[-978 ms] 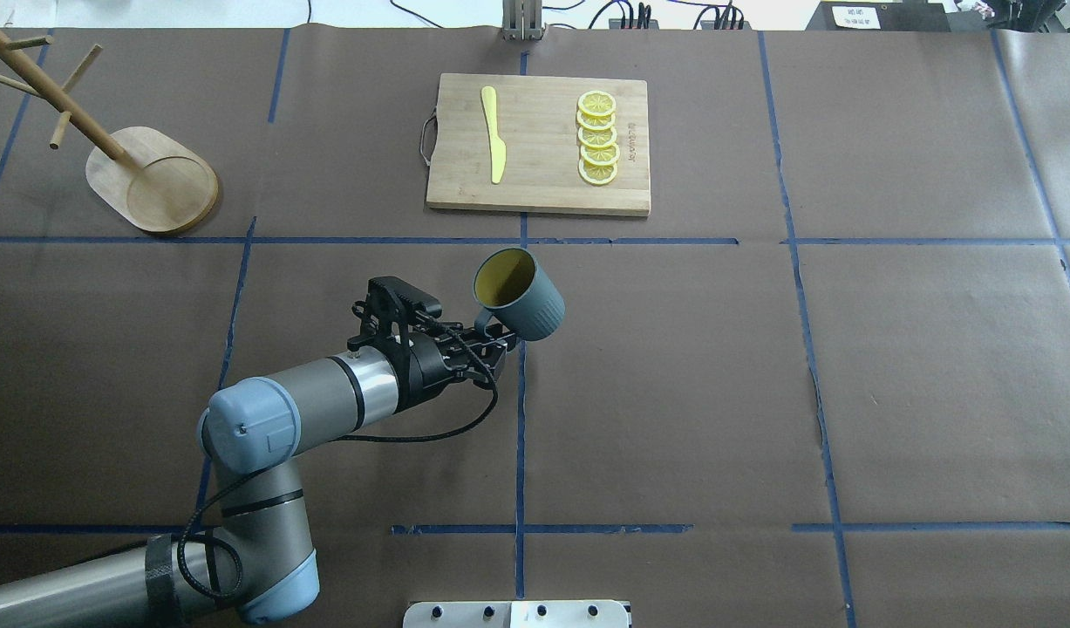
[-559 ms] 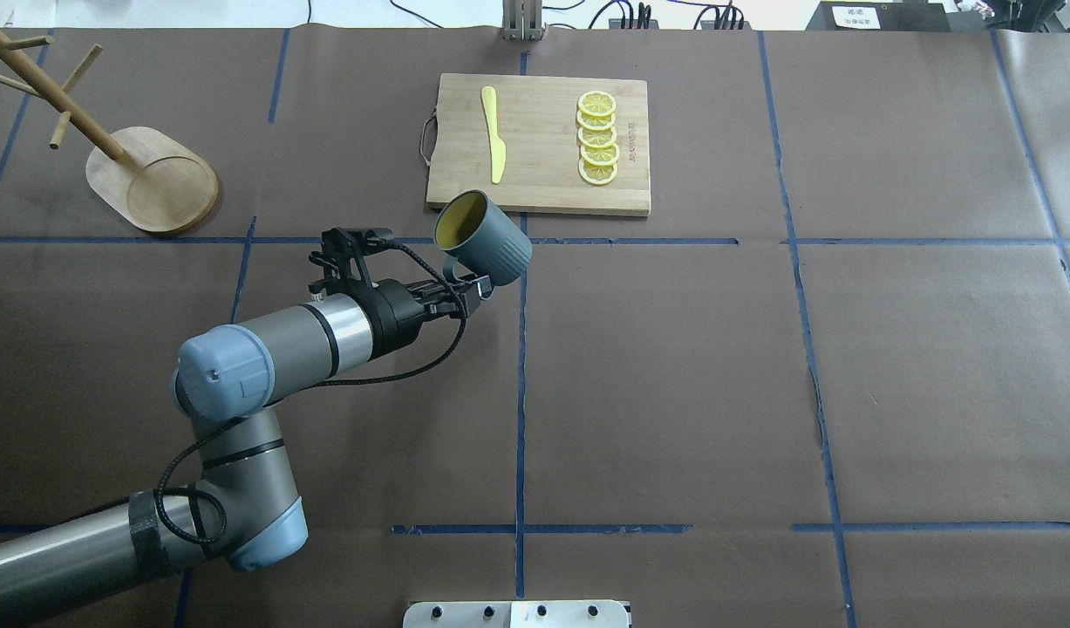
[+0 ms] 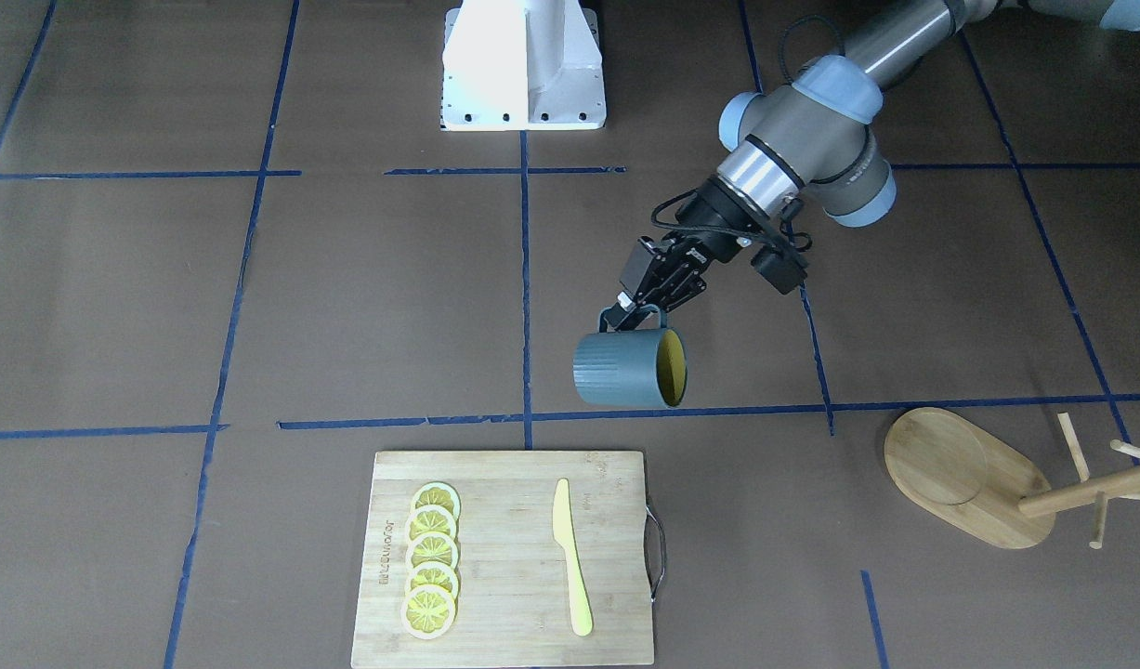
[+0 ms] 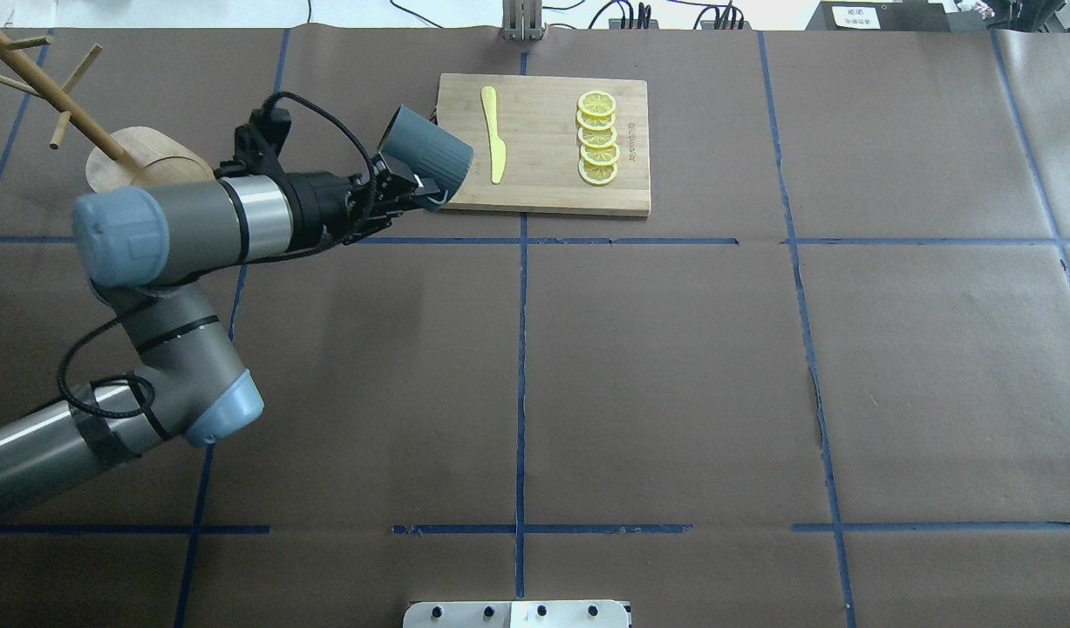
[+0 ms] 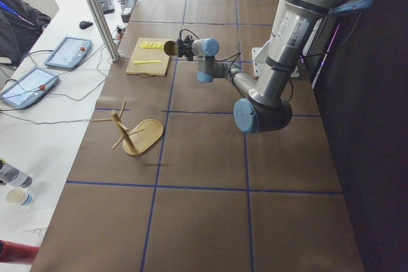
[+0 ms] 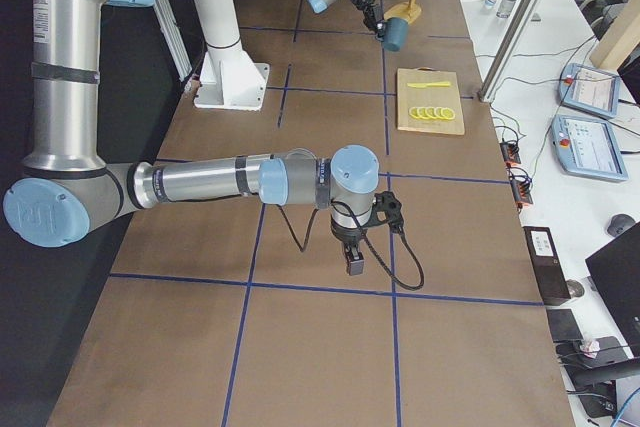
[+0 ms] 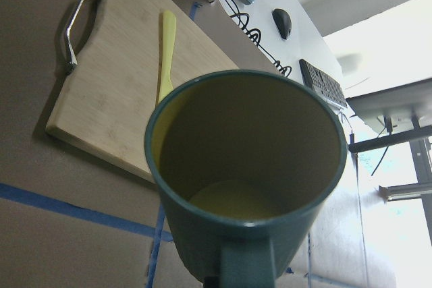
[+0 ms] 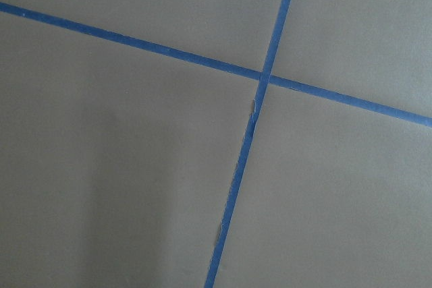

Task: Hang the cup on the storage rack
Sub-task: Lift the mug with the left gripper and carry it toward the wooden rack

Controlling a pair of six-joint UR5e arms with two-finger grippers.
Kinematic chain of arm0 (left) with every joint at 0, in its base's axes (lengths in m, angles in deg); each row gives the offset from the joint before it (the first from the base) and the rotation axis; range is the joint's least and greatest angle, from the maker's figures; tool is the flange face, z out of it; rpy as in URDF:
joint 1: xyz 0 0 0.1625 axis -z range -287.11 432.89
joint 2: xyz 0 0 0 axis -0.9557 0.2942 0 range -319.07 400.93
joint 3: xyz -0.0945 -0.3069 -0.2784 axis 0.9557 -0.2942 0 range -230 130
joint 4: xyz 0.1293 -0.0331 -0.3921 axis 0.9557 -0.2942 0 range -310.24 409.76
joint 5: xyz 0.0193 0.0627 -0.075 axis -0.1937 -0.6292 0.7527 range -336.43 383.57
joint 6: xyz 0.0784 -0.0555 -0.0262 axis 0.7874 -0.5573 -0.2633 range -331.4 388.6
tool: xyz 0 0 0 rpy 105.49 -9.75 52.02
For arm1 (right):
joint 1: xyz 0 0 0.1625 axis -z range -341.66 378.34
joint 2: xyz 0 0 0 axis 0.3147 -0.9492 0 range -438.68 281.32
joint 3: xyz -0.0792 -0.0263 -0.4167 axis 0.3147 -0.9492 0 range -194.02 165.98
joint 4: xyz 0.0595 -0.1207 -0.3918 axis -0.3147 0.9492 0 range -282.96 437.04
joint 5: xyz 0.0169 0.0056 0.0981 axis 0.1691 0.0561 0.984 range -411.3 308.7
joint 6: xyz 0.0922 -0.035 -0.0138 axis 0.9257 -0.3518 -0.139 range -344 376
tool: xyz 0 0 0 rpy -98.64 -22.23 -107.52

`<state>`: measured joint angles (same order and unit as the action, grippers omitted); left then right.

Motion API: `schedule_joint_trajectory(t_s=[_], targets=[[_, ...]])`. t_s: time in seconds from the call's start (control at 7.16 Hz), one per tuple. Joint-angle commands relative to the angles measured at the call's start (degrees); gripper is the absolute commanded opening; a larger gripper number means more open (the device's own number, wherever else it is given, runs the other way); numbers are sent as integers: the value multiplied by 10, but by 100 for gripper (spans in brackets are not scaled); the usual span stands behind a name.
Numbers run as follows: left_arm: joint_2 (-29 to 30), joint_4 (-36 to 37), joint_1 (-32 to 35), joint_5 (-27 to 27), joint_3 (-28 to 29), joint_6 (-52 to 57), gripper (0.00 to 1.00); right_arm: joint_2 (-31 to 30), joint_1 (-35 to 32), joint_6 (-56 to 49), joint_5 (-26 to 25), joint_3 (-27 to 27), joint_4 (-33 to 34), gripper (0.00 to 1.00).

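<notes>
Over the last second your left arm has swung the cup [image 4: 428, 157] away from the middle of the desk [image 4: 674, 366], out from the robot and toward its left side. In the overhead view the mug's yellow inside showed a second ago; now only its ribbed grey wall does, so the wrist has also rolled it.

You are in the carry stage: the mug is lifted and on its way, but nothing is hung yet. The storage rack [image 3: 960, 474] stands well apart from it, farther to the robot's left. The cup rides on its side above the desk near the handle end of the bamboo cutting board [image 4: 543, 179], with its mouth turned toward the rack side.

The left claw [image 3: 636, 311] is clenched on the squarish handle, jaws nearly together, and touches nothing else. The wrist view looks straight into the mug, its handle toward the claw.

The right claw [image 6: 351, 255] hangs high over bare desk. I cannot tell whether it is released or clenched.
</notes>
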<state>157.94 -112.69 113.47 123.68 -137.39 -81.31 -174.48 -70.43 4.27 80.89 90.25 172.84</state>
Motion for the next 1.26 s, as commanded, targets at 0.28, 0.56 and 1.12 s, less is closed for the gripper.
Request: schedule_joint_trajectory(t_s=[0.28, 0.56, 1.12], targets=[[-12, -95, 133, 88, 7, -294, 0, 0, 0, 0, -2, -1, 0, 100], [-23, -109, 216, 181, 26, -332, 0, 0, 0, 0, -2, -1, 0, 100], [-32, -348, 266, 181, 179, -523, 0, 0, 0, -2, -3, -1, -1, 100]])
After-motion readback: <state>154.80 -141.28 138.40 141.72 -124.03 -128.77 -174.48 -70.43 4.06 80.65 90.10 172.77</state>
